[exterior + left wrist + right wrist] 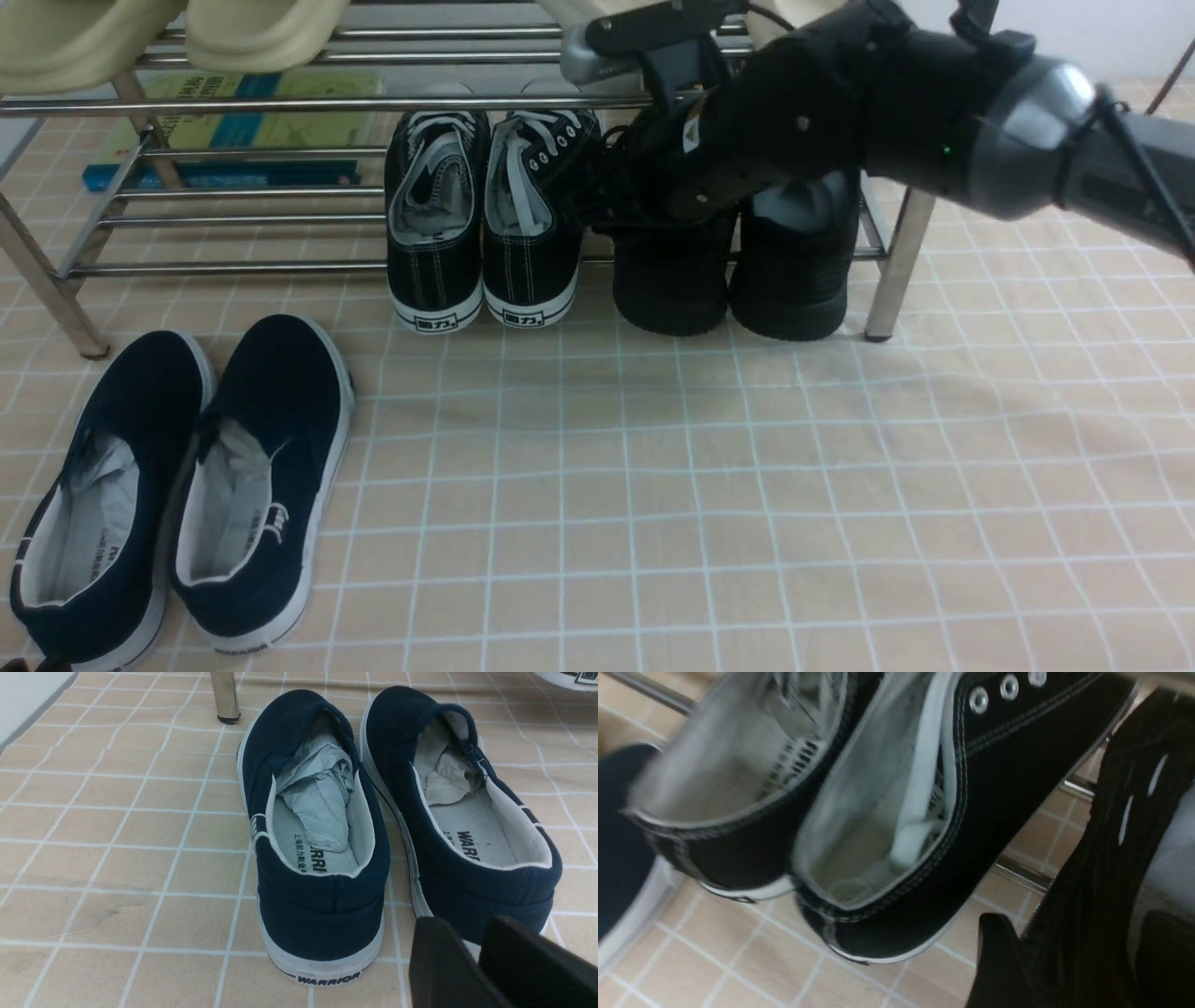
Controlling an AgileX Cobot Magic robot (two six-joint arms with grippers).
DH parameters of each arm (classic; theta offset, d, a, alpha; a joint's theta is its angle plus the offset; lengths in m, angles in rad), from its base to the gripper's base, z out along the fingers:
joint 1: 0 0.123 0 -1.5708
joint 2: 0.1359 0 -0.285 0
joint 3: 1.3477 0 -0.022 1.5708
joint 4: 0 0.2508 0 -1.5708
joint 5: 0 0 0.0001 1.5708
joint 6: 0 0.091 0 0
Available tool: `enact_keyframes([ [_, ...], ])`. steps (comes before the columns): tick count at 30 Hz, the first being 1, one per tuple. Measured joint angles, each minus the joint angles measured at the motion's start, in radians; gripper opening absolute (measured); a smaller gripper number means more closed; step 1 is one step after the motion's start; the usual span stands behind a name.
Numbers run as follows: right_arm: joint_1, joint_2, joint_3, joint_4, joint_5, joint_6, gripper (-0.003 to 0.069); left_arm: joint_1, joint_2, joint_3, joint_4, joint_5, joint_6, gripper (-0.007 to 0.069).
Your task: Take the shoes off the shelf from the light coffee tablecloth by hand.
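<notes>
- Clearly, the 2 black knit shoes [794,280] sit on the lower tier of the shelf [233,105], at its right end. Their heels point toward the robot and jut out past the front bar.
- Just beside them on the same tier stand the canvas sneakers [481,243]. A pair of navy slip-ons [187,485] lies on the tablecloth [747,485], well apart from the shelf's right end.
- The right arm [840,112] reaches under the top tier to the left shoe of the pair.
- In the wrist view, the right gripper [1078,919] has 1 finger outside the shoe's side wall and seemingly 1 inside. I cannot tell whether the jaws press on the wall or merely straddle it.
- The left gripper [481,928] hovers at the heel end of the slip-ons, its jaws slightly parted with nothing between them.
- These shoes are probably light, with a soft knit upper that folds under a pinch.
- The padded collar and heel look firmer, so the rim beside the heel seems the best hold, with 1 finger in and 1 out.
- The rubber soles may drag on the metal bars, and the laces could snag, so a slight lift before pulling back seems wise.
</notes>
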Motion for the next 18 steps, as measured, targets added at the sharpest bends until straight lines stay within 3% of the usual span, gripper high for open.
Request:
enact_keyframes([
  [6, 0.000, 0.039, 0.000, -0.051, -0.005, 0.000, 0.0377, 0.000, 0.000, 0.000, 0.000, 0.000, 0.000, 0.0179],
  [7, 0.000, 0.041, 0.000, -0.055, -0.005, 0.000, 0.0354, 0.000, 0.000, 0.000, 0.000, 0.000, 0.000, 0.0180],
  [8, 0.000, 0.041, -0.002, -0.060, 0.002, 0.000, 0.0281, 0.000, 0.000, 0.000, 0.000, 0.000, 0.000, 0.0180],
  [9, 0.000, 0.041, -0.003, -0.060, 0.002, 0.000, 0.0271, 0.000, 0.000, 0.000, 0.000, 0.000, 0.000, 0.0180],
  [10, 0.000, 0.041, -0.015, -0.065, 0.030, 0.000, 0.0167, 0.000, 0.000, 0.000, 0.000, 0.000, 0.000, 0.0180],
  [13, 0.000, 0.036, -0.053, -0.063, 0.133, 0.000, 0.0015, 0.000, 0.000, 0.000, 0.000, 0.000, 0.000, 0.0185],
  [18, 0.012, -0.003, -0.130, -0.024, 0.318, -0.067, 0.0003, 0.000, 0.000, 0.000, 0.000, 0.000, 0.000, 0.0191],
])
